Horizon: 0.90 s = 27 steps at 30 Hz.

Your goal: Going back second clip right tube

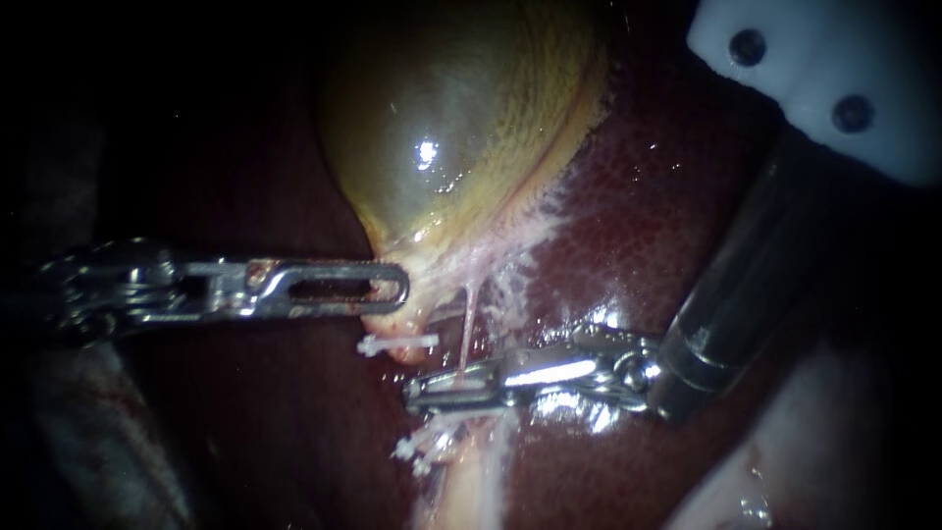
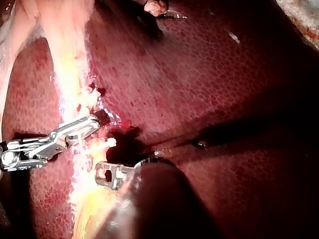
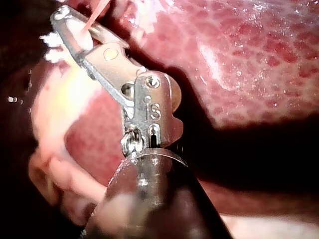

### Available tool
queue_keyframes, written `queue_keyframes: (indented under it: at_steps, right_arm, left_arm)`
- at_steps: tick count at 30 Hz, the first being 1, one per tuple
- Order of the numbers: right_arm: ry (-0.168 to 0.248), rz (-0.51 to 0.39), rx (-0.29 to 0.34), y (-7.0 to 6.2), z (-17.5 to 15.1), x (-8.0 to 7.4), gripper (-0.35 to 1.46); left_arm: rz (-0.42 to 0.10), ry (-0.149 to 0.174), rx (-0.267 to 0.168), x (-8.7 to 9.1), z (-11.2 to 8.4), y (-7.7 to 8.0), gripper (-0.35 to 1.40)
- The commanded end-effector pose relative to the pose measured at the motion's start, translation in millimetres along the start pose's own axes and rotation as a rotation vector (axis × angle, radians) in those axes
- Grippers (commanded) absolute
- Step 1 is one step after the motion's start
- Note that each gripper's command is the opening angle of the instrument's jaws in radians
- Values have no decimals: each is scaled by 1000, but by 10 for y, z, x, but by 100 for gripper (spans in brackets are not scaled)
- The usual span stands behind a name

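The yellow-green gallbladder (image 1: 461, 118) lies on the dark red liver (image 1: 667, 216). My left instrument (image 1: 392, 290) comes in level from the left, its slotted jaws shut on the gallbladder's narrow lower end. A thin pink tube (image 1: 469, 324) runs down from there into my right instrument (image 1: 437, 393), whose jaws stand slightly open with the tube between them. The right wrist view shows that tube (image 3: 92, 20) crossing the gap near the jaw tips (image 3: 75, 27). A white clip (image 1: 397, 344) sits just above the right jaws, and another white clip (image 1: 422, 447) below them.
A white plastic part (image 1: 824, 79) with two holes fills the upper right corner above the right shaft (image 1: 726, 294). Pale fatty tissue (image 1: 481, 481) runs down below the clips. The left wrist view shows both instruments (image 2: 107, 174) (image 2: 75, 132) close together over the pale strip.
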State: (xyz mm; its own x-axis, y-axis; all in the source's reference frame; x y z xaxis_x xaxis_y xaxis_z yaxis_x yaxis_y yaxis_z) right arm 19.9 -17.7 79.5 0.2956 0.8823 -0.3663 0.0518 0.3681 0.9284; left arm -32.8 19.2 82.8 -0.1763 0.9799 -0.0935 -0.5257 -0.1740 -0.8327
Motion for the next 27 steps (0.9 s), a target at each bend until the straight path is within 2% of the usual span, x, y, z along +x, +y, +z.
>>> queue_keyframes:
  at_steps: [1,15,20,23,27]
  right_arm:
    - [0,0,1,0,0,0,-35]
    - [-1,0,1,0,0,0,-35]
    - [-1,-6,2,-1,0,1,16]
    - [-5,-34,0,-1,0,2,34]
    - [-2,-76,3,-1,0,2,45]
  left_arm:
    - [0,0,0,0,0,0,-35]
    - [0,0,0,0,0,0,-35]
    - [0,0,0,0,0,0,-35]
    - [0,0,0,0,0,0,-35]
    - [0,0,0,0,0,0,-35]
